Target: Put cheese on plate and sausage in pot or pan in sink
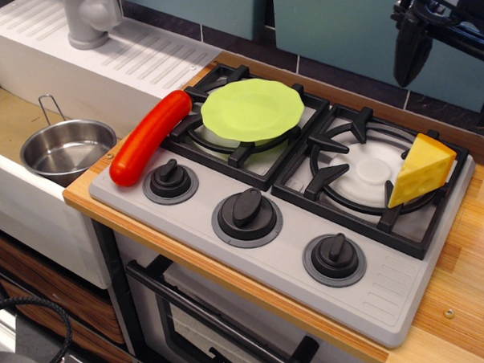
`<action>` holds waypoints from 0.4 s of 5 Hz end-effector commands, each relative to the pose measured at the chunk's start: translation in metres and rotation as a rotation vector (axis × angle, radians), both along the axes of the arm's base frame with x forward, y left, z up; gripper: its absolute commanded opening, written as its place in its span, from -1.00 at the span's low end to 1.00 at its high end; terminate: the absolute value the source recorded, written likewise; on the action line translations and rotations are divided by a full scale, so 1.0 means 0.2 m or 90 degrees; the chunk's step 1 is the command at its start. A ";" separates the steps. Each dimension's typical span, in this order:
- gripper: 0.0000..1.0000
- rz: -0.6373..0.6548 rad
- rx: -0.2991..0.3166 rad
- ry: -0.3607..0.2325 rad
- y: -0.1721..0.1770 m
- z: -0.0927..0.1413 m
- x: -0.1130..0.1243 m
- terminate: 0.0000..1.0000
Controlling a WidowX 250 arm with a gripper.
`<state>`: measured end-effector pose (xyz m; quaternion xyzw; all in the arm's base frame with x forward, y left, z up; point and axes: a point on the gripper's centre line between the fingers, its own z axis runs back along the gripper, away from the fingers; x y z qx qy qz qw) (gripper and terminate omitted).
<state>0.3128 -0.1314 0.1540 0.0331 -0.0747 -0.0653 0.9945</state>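
observation.image view, taking the toy stove (303,256) as landmark. Nearest on the stove's grey front panel: three black knobs in a row, the middle knob (247,209) largest. Below the stove front, an oven door with a dark handle bar (220,325). The stove sits on a wooden counter (461,320).

Red sausage (150,136) lies on the stove's left edge, running diagonally from near the left knob up toward the left burner's far corner, touching the grate. Left of the stove, down in the sink (11,123), the small steel pot (67,148) stands upright, nothing in it, wire handle pointing away from the stove.

Cheese wedge (420,171) sits tilted on the right burner's grate (363,175), at its right side, well apart from the plate. Light-green scalloped plate (251,109) rests on the left burner grate, bare, just beside the sausage's far end.

Beyond the sink: ridged white drainboard (151,61) and grey tap (89,14).

Gripper (412,48) hangs above the stove's far right corner, dark, partly cut off by the frame edge; touching nothing, cannot tell whether its fingers are spread or closed.
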 end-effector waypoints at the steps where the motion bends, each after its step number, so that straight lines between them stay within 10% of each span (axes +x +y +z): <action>1: 1.00 0.000 0.000 0.000 0.00 0.00 0.00 -1.00; 2: 1.00 -0.011 -0.016 -0.024 -0.01 -0.09 0.04 -1.00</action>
